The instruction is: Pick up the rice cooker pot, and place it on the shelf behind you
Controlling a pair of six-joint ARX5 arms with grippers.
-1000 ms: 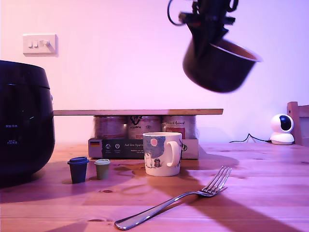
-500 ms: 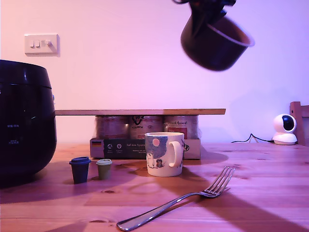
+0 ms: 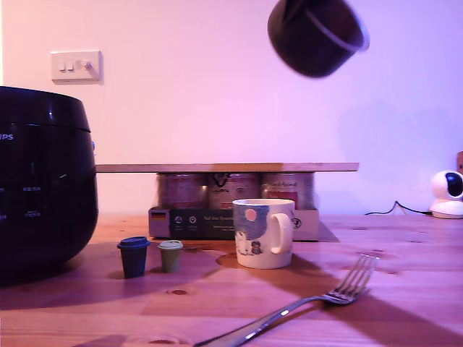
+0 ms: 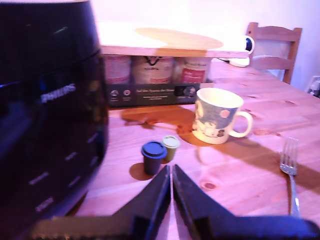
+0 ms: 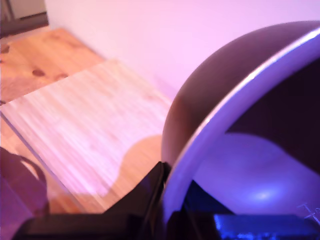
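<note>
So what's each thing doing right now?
rice cooker pot: tilted, high in the air, rim clamped by my second hand
my first hand: shut, holding nothing
shelf: nothing on it
mug: upright on the table
fork: lying flat
two small cups: upright, lids on

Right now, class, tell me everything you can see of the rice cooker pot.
The rice cooker pot is a dark, round, bowl-like metal pot with a thin pale rim and no handles. It hangs tilted in the air, high above the shelf, touching nothing below. My second gripper is clamped on its rim.
</note>
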